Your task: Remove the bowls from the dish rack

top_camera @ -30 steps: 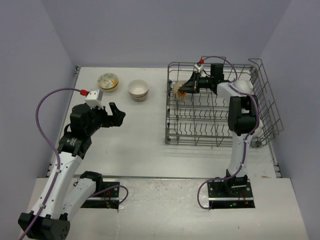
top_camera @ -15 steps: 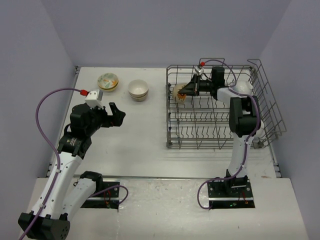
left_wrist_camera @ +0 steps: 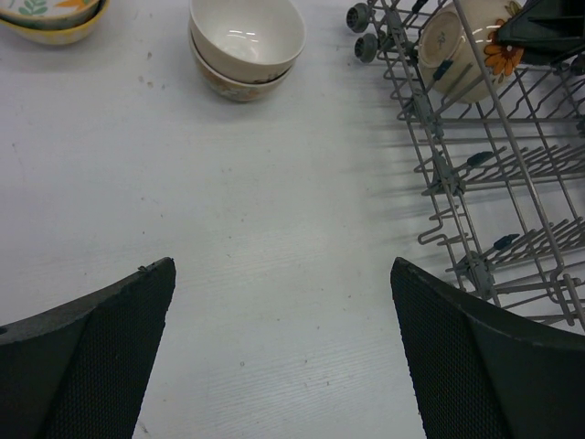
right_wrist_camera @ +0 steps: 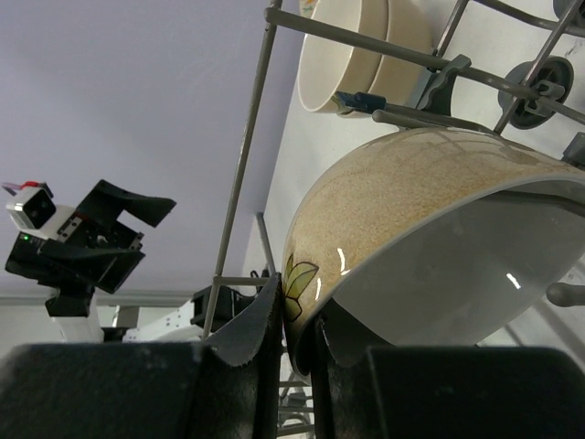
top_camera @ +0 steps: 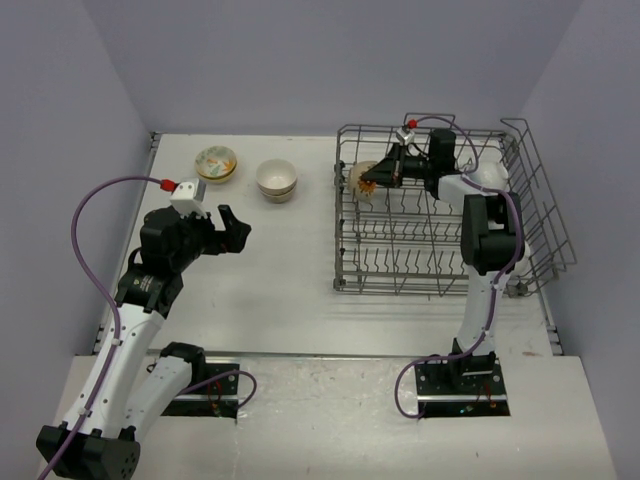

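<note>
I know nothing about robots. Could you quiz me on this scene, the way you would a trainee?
1. True or false: the left end effector is shut on a bowl.
2. What does the right end effector grip? A the rim of a cream bowl in the dish rack; B a rack handle; C nothing.
3. Fill in: the bowls on the table stand in ___ stacks.
Key: 1 false, it is open and empty. 2 A. 3 two, a white-topped stack and a floral stack.

Speckled cream bowl [right_wrist_camera: 402, 197], orange flower; grey dish rack [top_camera: 400, 262]; off-white stacked bowls [left_wrist_camera: 245, 41].
</note>
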Robot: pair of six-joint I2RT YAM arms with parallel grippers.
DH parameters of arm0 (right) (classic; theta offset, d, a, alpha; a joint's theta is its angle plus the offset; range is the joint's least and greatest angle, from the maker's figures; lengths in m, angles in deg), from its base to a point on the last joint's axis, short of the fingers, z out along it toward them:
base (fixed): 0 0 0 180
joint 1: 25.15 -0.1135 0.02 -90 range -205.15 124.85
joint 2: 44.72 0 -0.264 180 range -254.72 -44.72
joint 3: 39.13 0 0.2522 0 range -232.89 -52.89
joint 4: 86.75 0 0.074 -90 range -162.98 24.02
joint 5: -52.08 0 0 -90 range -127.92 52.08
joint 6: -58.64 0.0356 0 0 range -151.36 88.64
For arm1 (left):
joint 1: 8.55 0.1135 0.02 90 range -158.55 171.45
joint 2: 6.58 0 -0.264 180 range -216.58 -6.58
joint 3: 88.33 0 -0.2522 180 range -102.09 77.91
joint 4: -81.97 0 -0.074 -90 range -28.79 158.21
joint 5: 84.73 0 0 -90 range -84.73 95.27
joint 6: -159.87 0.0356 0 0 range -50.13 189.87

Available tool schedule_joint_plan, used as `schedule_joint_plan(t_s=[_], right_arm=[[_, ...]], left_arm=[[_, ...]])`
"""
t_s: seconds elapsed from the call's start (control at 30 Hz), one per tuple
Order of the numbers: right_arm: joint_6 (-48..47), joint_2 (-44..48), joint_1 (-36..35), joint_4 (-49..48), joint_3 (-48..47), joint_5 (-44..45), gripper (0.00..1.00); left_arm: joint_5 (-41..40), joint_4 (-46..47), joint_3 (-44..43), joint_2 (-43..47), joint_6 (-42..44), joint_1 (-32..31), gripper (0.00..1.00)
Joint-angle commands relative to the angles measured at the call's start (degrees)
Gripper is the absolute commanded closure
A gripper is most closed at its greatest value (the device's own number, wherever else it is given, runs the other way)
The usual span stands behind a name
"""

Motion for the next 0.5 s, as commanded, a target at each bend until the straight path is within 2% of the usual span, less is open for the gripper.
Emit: schedule_joint_plan(t_s=[0.0,0.13,0.27,0.37,0.43,0.47], right_arm=[[8.40,12.21,1.31,-19.44,-3.70,-5.68,1.00],[15.25,11.16,1.40,-24.99,-3.70,-6.11,1.00],[13.86,9.84,1.57,-22.71,-3.00,-6.03,1.00],[15.08,8.70,1.48,-25.06,-2.47,-7.87,1.00],[11.59,8.17,1.57,-22.98,-2.55,-9.02,1.00],[8.61,8.08,1.57,-16.44,-3.43,-9.37,1.00]], left_arm=[[0.46,1.31,-0.08,0.46,1.16,-0.07,0.00],[0.46,1.23,0.01,0.55,1.16,-0.07,0.00],[0.46,1.23,0.01,0.72,1.16,-0.07,0.00],[0.37,1.31,-0.08,0.72,1.16,-0.07,0.00],[0.37,1.23,0.01,0.63,1.16,-0.07,0.00],[0.46,1.23,0.01,0.63,1.25,-0.07,0.00]])
